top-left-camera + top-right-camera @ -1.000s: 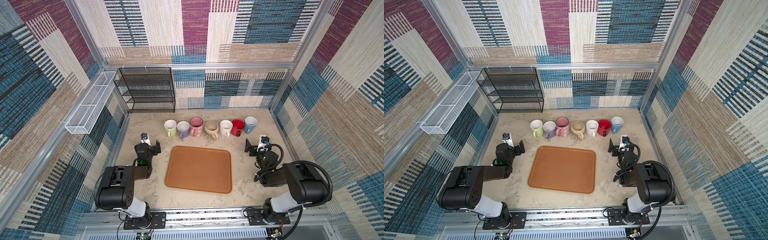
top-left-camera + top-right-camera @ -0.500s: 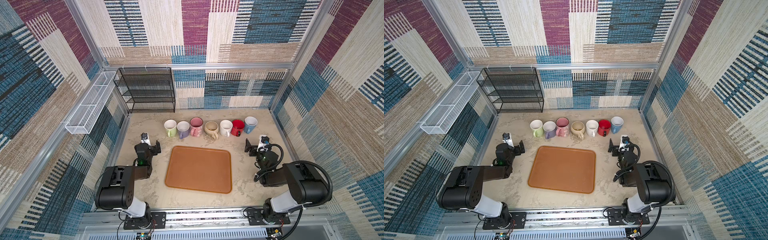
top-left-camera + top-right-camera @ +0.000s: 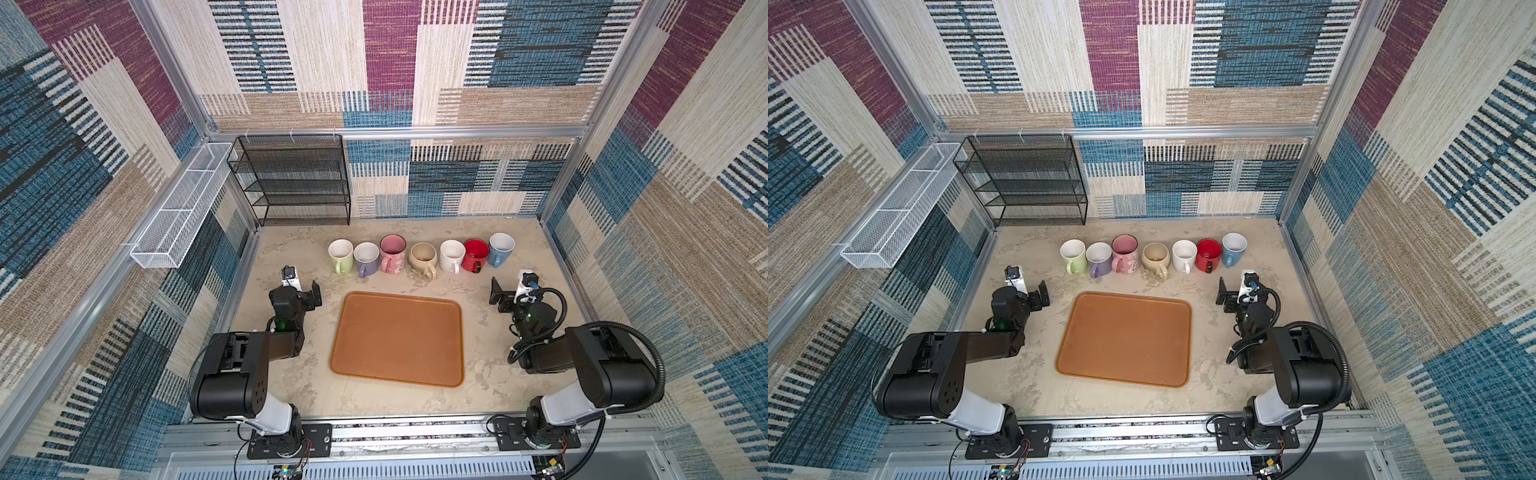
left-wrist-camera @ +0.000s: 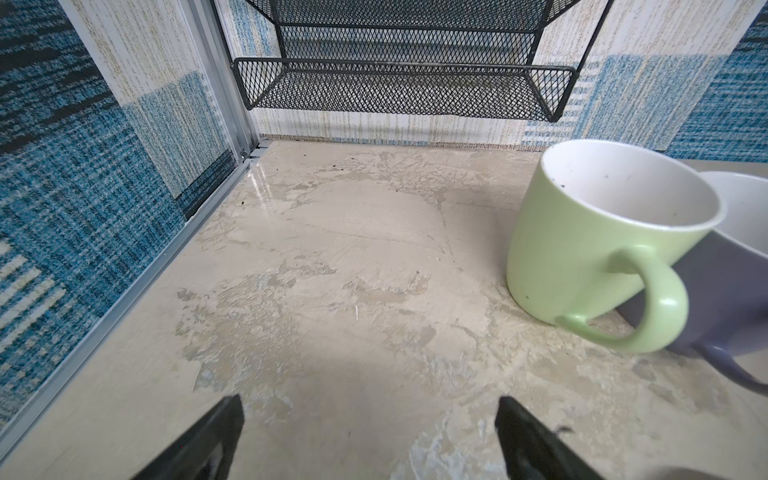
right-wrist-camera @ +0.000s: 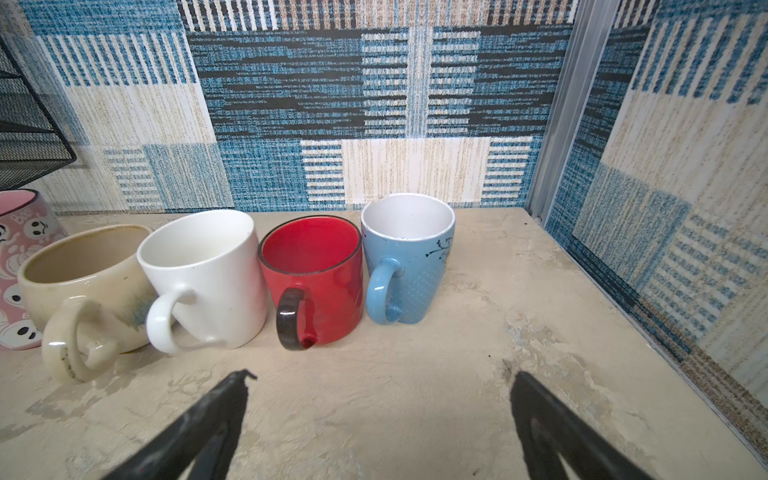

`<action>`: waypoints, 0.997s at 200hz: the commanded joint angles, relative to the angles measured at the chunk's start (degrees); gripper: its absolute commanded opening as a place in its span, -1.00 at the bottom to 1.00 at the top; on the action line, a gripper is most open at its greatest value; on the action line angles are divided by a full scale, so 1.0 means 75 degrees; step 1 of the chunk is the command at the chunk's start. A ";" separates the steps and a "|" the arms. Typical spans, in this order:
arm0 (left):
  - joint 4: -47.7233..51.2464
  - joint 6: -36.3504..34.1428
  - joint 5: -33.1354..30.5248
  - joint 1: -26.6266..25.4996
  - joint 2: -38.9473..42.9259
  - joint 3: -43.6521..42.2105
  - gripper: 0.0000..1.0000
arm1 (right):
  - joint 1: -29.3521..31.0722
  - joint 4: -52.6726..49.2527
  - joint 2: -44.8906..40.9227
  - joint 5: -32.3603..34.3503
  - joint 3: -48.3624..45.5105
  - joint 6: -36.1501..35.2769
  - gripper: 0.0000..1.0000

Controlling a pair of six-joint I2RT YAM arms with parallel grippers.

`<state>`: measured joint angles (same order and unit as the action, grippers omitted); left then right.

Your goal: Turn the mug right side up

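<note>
Seven glossy, rounded ceramic mugs (image 3: 423, 258) stand mouth-up in a tight row across the middle of both top views, above a round-cornered brown tray (image 3: 397, 338) on the mottled stone-look tabletop (image 3: 490, 374). The left gripper (image 4: 369, 401) and right gripper (image 5: 382, 374) flank the tray, jaws spread, empty.

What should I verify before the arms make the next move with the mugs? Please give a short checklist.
1. Left gripper open and empty: ok.
2. Right gripper open and empty: ok.
3. An upside-down mug to turn: not ok; all seven, from green mug to blue mug, stand mouth up.
4. Tray bare: ok.
5. Finger room between neighbouring mugs: cannot tell; the row is tight.
</note>
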<state>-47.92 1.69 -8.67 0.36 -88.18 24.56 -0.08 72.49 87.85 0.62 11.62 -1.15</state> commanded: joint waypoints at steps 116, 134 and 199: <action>0.0023 0.0041 -0.0151 0.0010 0.0004 -0.0087 0.98 | -0.0002 0.0190 0.0004 0.0116 0.0027 0.0013 0.99; 0.0004 0.0044 -0.0145 0.0011 0.0013 -0.0106 0.98 | -0.0002 0.0192 0.0007 0.0116 0.0033 0.0013 0.99; -0.2624 0.0163 -0.0475 0.0022 0.0013 -0.1479 0.98 | -0.0002 0.1168 -0.0159 0.0187 -0.0593 0.0048 0.99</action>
<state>-47.88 1.69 -8.75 0.36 -88.18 23.40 -0.08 72.10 87.83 0.62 11.33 -1.15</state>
